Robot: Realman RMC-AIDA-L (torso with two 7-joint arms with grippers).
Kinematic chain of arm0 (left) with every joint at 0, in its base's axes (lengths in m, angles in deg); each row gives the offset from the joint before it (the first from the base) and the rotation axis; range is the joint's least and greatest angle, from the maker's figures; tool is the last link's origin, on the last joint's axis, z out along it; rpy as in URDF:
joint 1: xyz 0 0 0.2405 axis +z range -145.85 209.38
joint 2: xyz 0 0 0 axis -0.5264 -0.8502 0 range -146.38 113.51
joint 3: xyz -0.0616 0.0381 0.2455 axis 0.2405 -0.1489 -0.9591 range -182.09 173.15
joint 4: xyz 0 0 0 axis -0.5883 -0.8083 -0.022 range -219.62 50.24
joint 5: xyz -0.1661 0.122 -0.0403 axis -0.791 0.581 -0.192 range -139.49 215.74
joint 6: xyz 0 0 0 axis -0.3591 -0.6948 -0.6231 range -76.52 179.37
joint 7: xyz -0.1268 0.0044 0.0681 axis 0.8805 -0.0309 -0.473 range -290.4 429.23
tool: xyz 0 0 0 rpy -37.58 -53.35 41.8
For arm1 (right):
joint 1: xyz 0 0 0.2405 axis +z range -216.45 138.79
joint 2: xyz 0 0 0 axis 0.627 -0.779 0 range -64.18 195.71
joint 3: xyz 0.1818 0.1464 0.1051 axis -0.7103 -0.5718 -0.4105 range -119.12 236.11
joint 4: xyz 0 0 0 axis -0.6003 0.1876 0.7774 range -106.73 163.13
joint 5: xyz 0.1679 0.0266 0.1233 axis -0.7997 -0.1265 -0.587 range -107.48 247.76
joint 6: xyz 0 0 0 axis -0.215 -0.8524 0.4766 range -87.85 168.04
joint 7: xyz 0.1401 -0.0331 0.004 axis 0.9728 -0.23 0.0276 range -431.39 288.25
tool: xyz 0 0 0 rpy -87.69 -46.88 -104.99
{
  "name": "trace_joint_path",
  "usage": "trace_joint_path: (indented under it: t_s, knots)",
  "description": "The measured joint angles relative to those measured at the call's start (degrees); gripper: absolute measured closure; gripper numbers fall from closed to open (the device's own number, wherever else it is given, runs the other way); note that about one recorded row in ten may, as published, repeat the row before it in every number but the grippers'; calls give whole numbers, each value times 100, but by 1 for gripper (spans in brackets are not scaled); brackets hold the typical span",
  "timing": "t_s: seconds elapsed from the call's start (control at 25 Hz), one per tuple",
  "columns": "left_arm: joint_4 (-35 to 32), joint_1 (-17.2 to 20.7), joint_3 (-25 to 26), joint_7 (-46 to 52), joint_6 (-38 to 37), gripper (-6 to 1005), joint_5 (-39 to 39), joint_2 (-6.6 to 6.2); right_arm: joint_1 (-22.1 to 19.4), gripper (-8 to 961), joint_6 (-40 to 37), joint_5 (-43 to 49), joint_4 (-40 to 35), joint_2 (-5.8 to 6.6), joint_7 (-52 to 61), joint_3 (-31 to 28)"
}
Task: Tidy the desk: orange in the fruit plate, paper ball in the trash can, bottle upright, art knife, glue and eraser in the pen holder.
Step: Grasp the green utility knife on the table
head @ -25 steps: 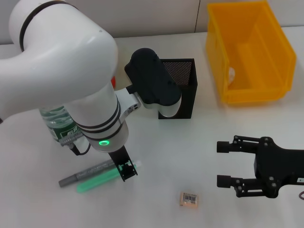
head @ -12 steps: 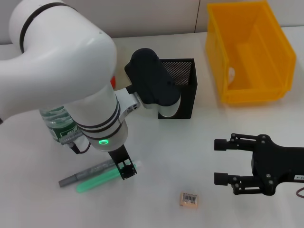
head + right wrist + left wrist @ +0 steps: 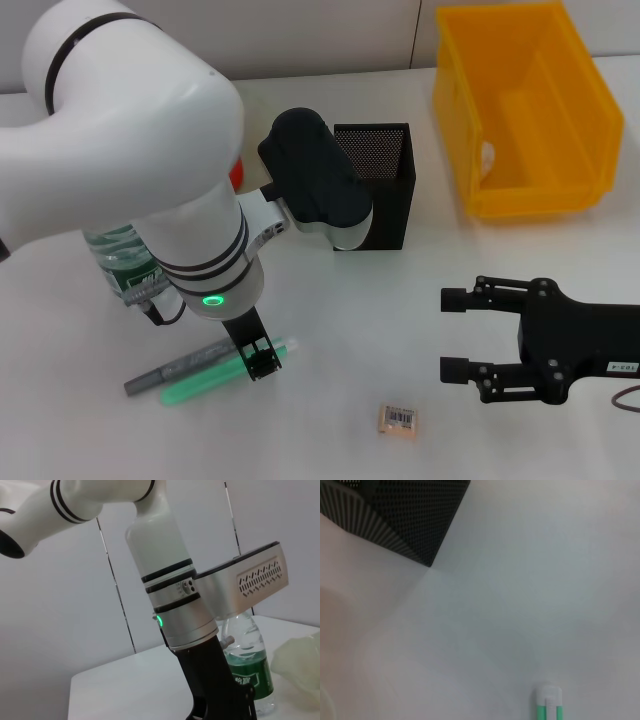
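Note:
My left gripper [image 3: 262, 362] hangs low over the white end of a green stick [image 3: 205, 381], which lies beside a grey pen-shaped tool [image 3: 170, 369]. I cannot tell which is the glue and which the art knife. The stick's white end [image 3: 549, 700] also shows in the left wrist view. The eraser [image 3: 398, 420] lies near the front edge. My right gripper [image 3: 455, 333] is open above the table, right of the eraser. The pen holder [image 3: 385, 190] stands mid-table. The paper ball [image 3: 487, 155] lies in the trash can [image 3: 530, 200]. The bottle [image 3: 122, 265] stands upright. Only a sliver of the orange [image 3: 237, 172] shows.
The left arm's black wrist-camera housing leans in front of the pen holder. In the right wrist view the bottle [image 3: 247, 672] stands behind the left arm, with the fruit plate [image 3: 302, 665] beside it. Bare table lies between eraser and pen holder.
My right gripper has slid left, closer to the eraser, still open. The left arm has shifted slightly left and down over the green stick.

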Motion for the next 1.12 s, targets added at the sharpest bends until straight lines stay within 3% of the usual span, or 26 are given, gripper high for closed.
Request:
trace_joint_path:
  t_s: [1.12]
  knots:
    - [184,4,0,-207,149,683,-113,0,160,189,91,-1,46,0,21,0]
